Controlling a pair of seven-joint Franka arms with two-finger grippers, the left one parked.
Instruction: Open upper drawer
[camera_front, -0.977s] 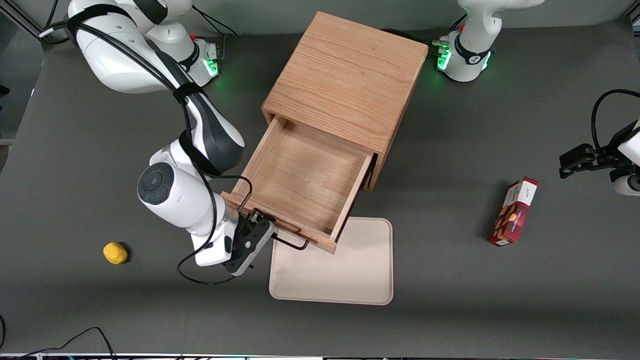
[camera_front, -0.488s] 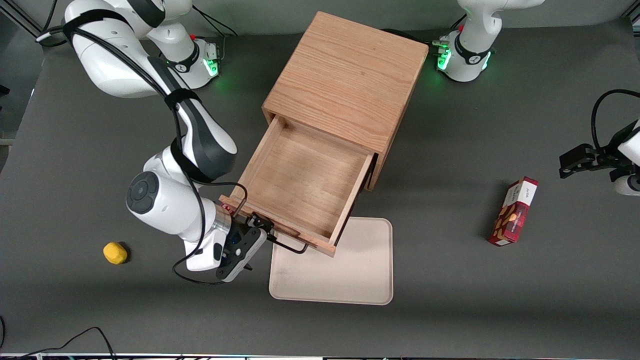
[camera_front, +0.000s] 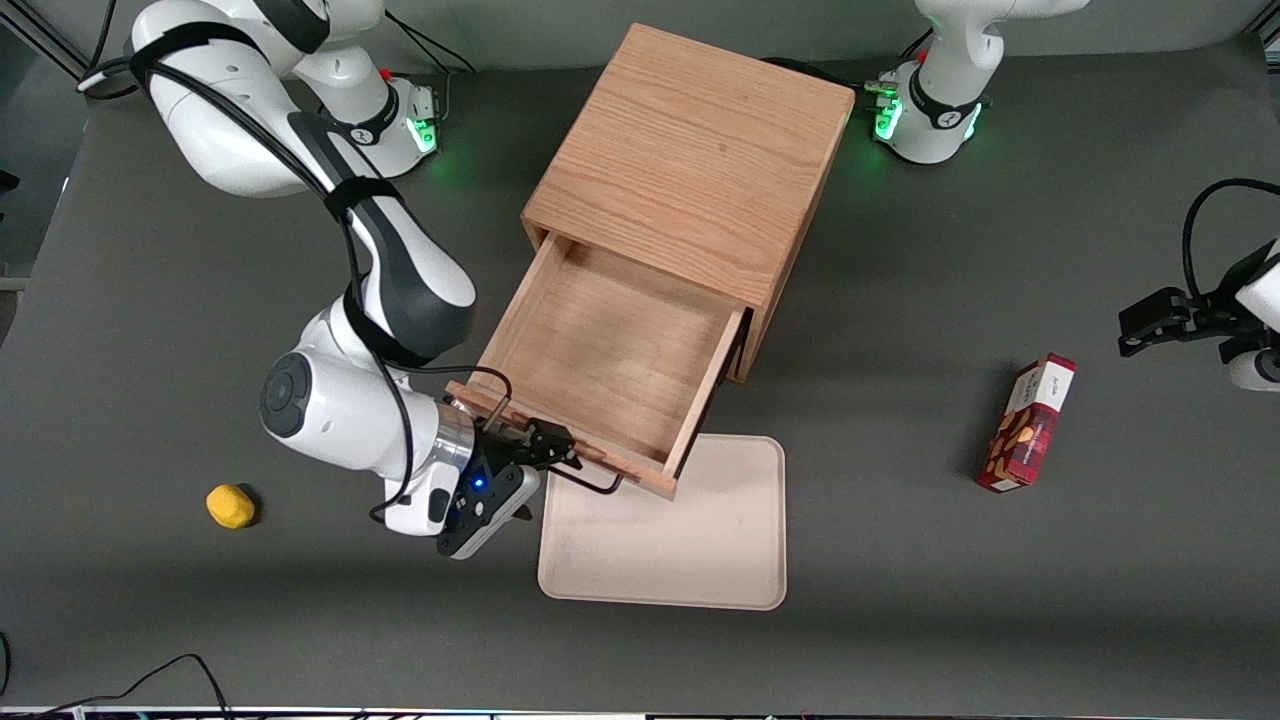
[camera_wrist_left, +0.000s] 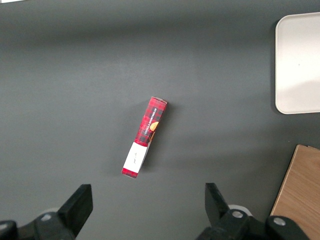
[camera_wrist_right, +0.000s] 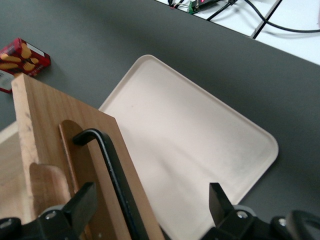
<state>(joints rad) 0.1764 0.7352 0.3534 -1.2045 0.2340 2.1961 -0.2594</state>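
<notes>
The dark grey counter (camera_front: 150, 330) carries an oak cube cabinet (camera_front: 690, 150) at upper centre of the front view. The upper drawer (camera_front: 610, 370) stands pulled well out of it toward the camera, its wooden floor bare. The drawer's front edge overhangs the cream tray (camera_front: 690, 540), which lies flat, lower centre, nearer the camera than the cabinet.

The working arm (camera_front: 390, 270) drops from the frame's upper left, elbow bent, wrist turned sideways toward the drawer front. The gripper (camera_front: 555, 452) sits at the drawer's black wire handle (camera_wrist_right: 112, 170). In the wrist view the jaws are spread wide, one finger on each side of the handle, neither clamping it.

Open counter surrounds the tray on three sides. A red plaid box (camera_front: 1028, 423) with nuts pictured on it lies toward the parked arm's end; its lettering is unreadable. A small yellow object (camera_front: 230, 505) sits toward the working arm's end.
</notes>
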